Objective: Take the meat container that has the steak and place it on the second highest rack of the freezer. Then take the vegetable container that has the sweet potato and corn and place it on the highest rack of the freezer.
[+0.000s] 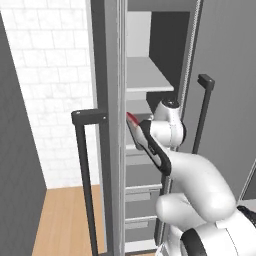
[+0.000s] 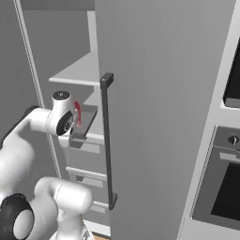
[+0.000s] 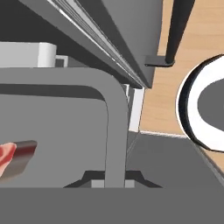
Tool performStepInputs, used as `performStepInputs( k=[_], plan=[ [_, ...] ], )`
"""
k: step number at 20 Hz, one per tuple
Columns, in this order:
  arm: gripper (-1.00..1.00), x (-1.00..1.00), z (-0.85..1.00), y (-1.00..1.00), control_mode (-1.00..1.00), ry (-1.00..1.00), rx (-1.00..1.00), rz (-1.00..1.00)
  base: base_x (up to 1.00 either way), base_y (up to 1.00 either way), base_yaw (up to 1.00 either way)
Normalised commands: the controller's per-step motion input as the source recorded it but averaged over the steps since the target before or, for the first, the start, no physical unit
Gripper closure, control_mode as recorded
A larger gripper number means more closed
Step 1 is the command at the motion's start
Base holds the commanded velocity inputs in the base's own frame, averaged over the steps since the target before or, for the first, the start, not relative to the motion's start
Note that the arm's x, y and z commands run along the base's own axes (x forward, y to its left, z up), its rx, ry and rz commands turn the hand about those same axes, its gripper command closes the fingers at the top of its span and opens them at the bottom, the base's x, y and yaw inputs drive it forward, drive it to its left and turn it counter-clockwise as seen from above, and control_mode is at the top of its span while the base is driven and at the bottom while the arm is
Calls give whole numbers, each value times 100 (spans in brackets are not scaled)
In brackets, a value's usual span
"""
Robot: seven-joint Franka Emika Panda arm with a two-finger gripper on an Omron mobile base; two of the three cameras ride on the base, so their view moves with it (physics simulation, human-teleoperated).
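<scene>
Wooden floor [image 1: 65,220] and white brick wall [image 1: 55,75] are framing the freezer [image 2: 154,93] on the left; wall ovens [image 2: 220,187] are sitting to its right.

Nearest you, the arm [image 1: 200,195] is rising from the base and bending forward into the open freezer, between the two doors with their black bar handles [image 1: 85,170].

You are holding the claw [image 3: 105,183] narrow, clamped on the rim of the grey tray [image 3: 65,131]. In the hand view the rim is running up from between the tips and curving over to the left. The steak [image 3: 6,159] is lying inside that tray at the left edge, red with a dark end.

From the left base view the tray [image 1: 142,137] is tilting steeply, one end high, with the steak [image 1: 132,118] showing as a red strip at its upper end, just beside the door edge. From the right base view the steak [image 2: 78,112] is peeking out red just past the wrist, the tray [image 2: 84,124] sitting at the front lip of a lower shelf [image 2: 96,129]; you cannot tell whether it is resting on it.

Farther in and above, the highest rack [image 1: 147,75] is lying pale and flat. Drawers [image 1: 140,195] are stacked below the hand.
</scene>
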Motion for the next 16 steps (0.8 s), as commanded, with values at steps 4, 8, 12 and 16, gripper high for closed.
performStepInputs(
  k=[4,8,12,16],
  plan=[
    [100,85,-3,0,-100,0,0,0,0,0,0],
    [100,58,-24,0,-100,0,0,0,0,0,0],
    [100,0,-52,0,-100,0,0,0,0,0,0],
    [100,0,-17,0,-100,0,0,0,0,0,0]
  ],
)
